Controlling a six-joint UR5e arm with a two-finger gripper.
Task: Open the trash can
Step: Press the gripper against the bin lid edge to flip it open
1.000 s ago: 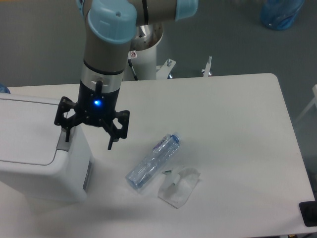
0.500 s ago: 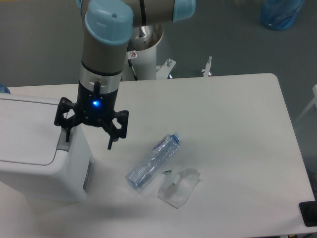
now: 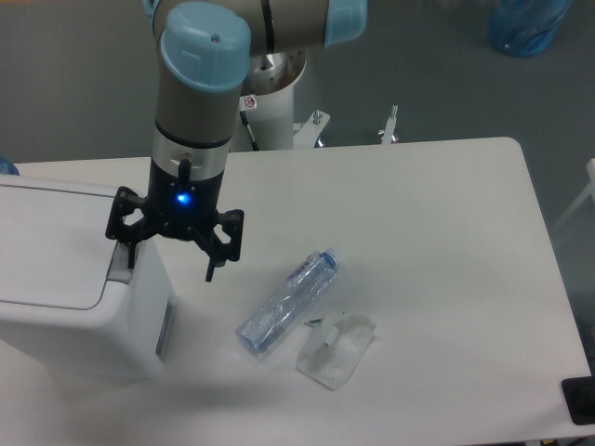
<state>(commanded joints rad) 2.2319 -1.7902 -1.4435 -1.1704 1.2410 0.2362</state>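
White trash can (image 3: 56,279) x1 | claw (image 3: 170,260) spread | bottle (image 3: 284,302) x1

From my seat the trash can (image 3: 65,288) looks like smooth white plastic with a soft sheen, its push tab (image 3: 118,265) a duller grey. The gripper (image 3: 170,258) reads as matt black. The bottle (image 3: 284,304) is clear, glossy plastic; the wrapper (image 3: 337,350) beside it looks like crinkled translucent film. The table (image 3: 428,251) is matt white.
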